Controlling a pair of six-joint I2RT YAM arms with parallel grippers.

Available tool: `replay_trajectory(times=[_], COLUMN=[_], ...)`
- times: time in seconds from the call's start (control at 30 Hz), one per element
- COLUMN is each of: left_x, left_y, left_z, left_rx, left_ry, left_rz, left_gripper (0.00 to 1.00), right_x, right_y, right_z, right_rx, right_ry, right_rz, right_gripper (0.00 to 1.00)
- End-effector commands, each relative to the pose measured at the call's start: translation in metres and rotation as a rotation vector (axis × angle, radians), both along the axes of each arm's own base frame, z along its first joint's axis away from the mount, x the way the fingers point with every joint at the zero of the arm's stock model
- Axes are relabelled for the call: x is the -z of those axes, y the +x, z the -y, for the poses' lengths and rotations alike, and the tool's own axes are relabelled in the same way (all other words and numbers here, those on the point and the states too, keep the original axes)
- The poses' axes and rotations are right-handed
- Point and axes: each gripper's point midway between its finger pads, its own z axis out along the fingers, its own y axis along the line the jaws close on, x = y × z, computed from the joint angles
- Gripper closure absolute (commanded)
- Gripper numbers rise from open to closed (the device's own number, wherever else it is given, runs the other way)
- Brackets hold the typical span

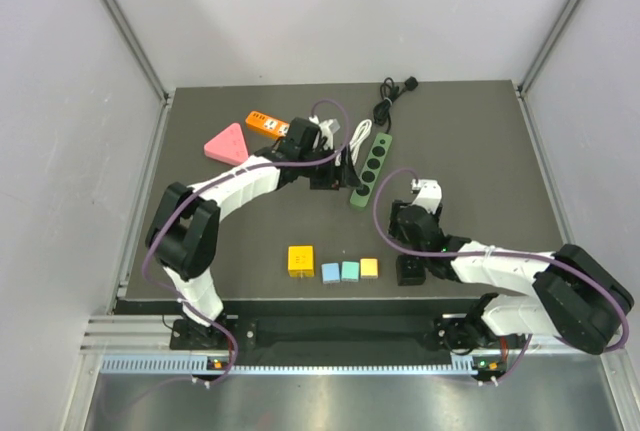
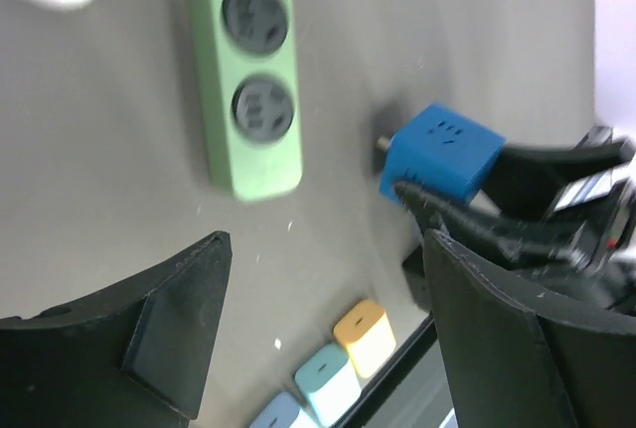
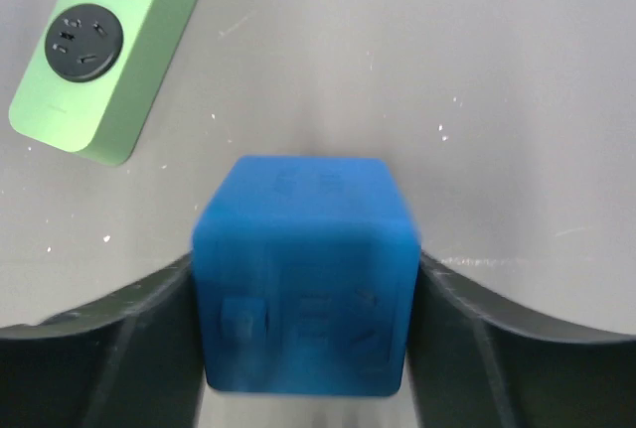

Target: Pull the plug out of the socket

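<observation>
The blue plug [image 3: 303, 279] is between the two fingers of the right end effector [image 3: 303, 271]. The jaws are more than halfway open and still opening, with one finger on each side of the cube. In the left wrist view the same plug [image 2: 442, 155] is seen well clear of the green power strip [image 2: 253, 100], off to one side of its near end and seated in none of its sockets. Whether the plug rests on the worktop [image 1: 480, 141] or is just above it cannot be told.

The left end effector [image 2: 326, 249] is held wide open with nothing between its fingers; worktop and small cubes are seen in the gap. In the top view it is placed just beside the left edge of the power strip, while the right end effector is placed to the right of the strip's near end.

A white cable [image 1: 357, 136] and a black cable [image 1: 390, 96] are laid near the far end of the strip. A pink triangle [image 1: 226, 143] and an orange adapter [image 1: 264, 123] are set at the far left. Four small cubes are lined up near the front edge: an orange cube [image 1: 301, 258], a light blue cube [image 1: 331, 272], a teal cube [image 1: 350, 270] and a yellow cube [image 1: 369, 267].
</observation>
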Motion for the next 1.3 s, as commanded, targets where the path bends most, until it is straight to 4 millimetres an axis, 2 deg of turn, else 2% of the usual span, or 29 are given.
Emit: replay_trajectory(times=[0.0,0.03,0.1,0.17,0.2,0.27,0.5,0.63,0.67,0.7,0.73,0.8,0.83,0.87,0.9,0.97,1.0,1.03,1.07,1.1,1.13,1.17,1.2,1.23,1.27], left_x=[-0.031,-0.022,-0.025,-0.017,-0.017,-0.011,-0.01,-0.013,-0.008,-0.017,-0.01,-0.019,-0.011,-0.021,-0.022,-0.01,-0.022,-0.015,-0.032,-0.033,-0.015,-0.036,-0.036,-0.017,-0.036], left_y=[-0.008,-0.015,-0.02,-0.028,-0.031,-0.036,-0.047,-0.051,-0.055,-0.055,-0.06,-0.062,-0.065,-0.067,-0.069,-0.074,-0.077,-0.081,-0.08,-0.083,-0.095,-0.096,-0.101,-0.11,-0.114], left_z=[-0.006,-0.009,-0.013,-0.017,-0.019,-0.022,-0.031,-0.035,-0.038,-0.038,-0.042,-0.048,-0.055,-0.058,-0.062,-0.078,-0.085,-0.093,-0.103,-0.109,-0.118,-0.126,-0.13,-0.137,-0.142], left_rx=[-0.002,0.001,-0.001,-0.001,0.0,-0.001,-0.01,-0.018,-0.023,-0.028,-0.038,-0.059,-0.086,-0.099,-0.112,-0.171,-0.201,-0.229,-0.29,-0.325,-0.345,-0.393,-0.414,-0.448,-0.478], left_ry=[-0.062,-0.056,-0.063,-0.055,-0.057,-0.05,-0.043,-0.054,-0.051,-0.071,-0.064,-0.081,-0.063,-0.079,-0.08,-0.044,-0.06,-0.06,-0.086,-0.107,-0.102,-0.172,-0.202,-0.224,-0.308], left_rz=[0.082,0.059,0.066,0.049,0.05,0.036,0.042,0.057,0.053,0.087,0.081,0.122,0.122,0.155,0.169,0.182,0.221,0.235,0.305,0.311,0.295,0.373,0.383,0.34,0.396], left_gripper=[0.18,0.18,0.18,0.18,0.18,0.18,0.18,0.18,0.18,0.18,0.18,0.18,0.18,0.17,0.17,0.16,0.15,0.15,0.14,0.13,0.13,0.12,0.11,0.11,0.11], right_x=[-0.01,-0.015,-0.018,-0.023,-0.033,-0.035,-0.067,-0.078,-0.08,-0.084,-0.088,-0.092,-0.096,-0.098,-0.098,-0.104,-0.099,-0.101,-0.111,-0.096,-0.114,-0.112,-0.098,-0.122,-0.105], right_y=[-0.001,-0.001,-0.002,0.0,0.004,0.002,0.005,0.004,0.003,0.002,0.001,-0.002,-0.004,-0.005,-0.007,-0.012,-0.015,-0.015,-0.018,-0.024,-0.026,-0.03,-0.036,-0.039,-0.045], right_z=[-0.012,-0.014,-0.014,-0.015,-0.019,-0.017,-0.03,-0.037,-0.037,-0.037,-0.039,-0.039,-0.041,-0.042,-0.041,-0.042,-0.04,-0.04,-0.041,-0.036,-0.036,-0.032,-0.026,-0.022,-0.015], right_rx=[-0.004,-0.004,-0.008,-0.011,-0.013,-0.014,-0.051,-0.08,-0.079,-0.082,-0.092,-0.1,-0.113,-0.12,-0.12,-0.126,-0.118,-0.118,-0.133,-0.139,-0.143,-0.141,-0.136,-0.138,-0.132], right_ry=[0.06,0.077,0.072,0.059,0.064,0.041,0.091,0.101,0.103,0.105,0.119,0.133,0.153,0.164,0.181,0.23,0.245,0.269,0.311,0.315,0.393,0.42,0.444,0.535,0.545], right_rz=[0.009,0.014,0.002,-0.005,0.007,-0.012,-0.008,-0.029,-0.033,-0.036,-0.034,-0.038,-0.034,-0.032,-0.032,-0.014,-0.019,-0.002,0.039,0.031,0.104,0.122,0.134,0.229,0.227], right_gripper=[0.3,0.22,0.15,0.09,0.09,0.06,0.02,0.0,0.0,0.0,0.0,0.0,0.0,0.0,0.0,0.0,0.0,0.0,0.0,0.0,0.0,0.0,0.0,0.0,0.0])
